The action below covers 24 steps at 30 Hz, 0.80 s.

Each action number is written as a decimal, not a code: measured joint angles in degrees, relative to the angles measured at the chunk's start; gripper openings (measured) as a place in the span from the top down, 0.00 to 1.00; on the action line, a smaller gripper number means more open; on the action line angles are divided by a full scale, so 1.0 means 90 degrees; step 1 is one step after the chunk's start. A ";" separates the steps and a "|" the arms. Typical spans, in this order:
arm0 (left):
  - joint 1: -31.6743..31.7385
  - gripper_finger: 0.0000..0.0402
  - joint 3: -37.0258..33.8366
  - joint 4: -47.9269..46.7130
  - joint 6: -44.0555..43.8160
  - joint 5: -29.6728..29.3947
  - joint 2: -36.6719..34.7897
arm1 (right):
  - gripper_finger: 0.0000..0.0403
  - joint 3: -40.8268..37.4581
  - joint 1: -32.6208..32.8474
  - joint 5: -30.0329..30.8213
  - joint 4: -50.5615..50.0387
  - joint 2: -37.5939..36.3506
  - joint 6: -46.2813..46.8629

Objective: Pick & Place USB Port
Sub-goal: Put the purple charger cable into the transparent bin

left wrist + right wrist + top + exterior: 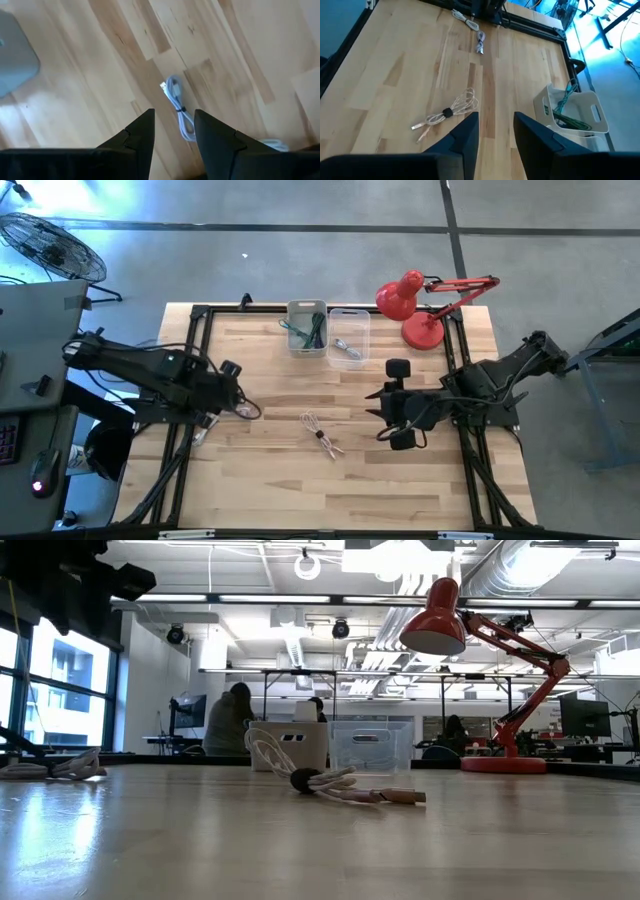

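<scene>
I count two end effectors, both mine. My left end effector (240,392) hangs over the left part of the worktop (270,490), its two fingers (137,137) parted with nothing between them. My right end effector (395,402) waits over the right side, fingers likewise spread and empty.

I count three bundled cables lying loose on the wood. One pale cable (322,434), tied at its middle with a dark band, lies near the centre of the worktop, between my two end effectors and touching neither. A second, greyish cable (247,410) lies just beside my left end effector. A third, white cable (201,434) lies at the left edge by the frame rail.

Two bins stand side by side at the far edge: a white bin (306,328) holding green cable, and a clear bin (349,335) holding one more light cable (347,349). One red desk lamp (425,298) stands at the far right corner.
</scene>
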 joint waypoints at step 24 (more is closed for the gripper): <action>0.0019 0.67 0.0000 -0.0232 -0.1553 -0.0040 0.2303 | 0.72 -0.0002 0.0002 -0.0270 -0.0393 0.0036 -0.0066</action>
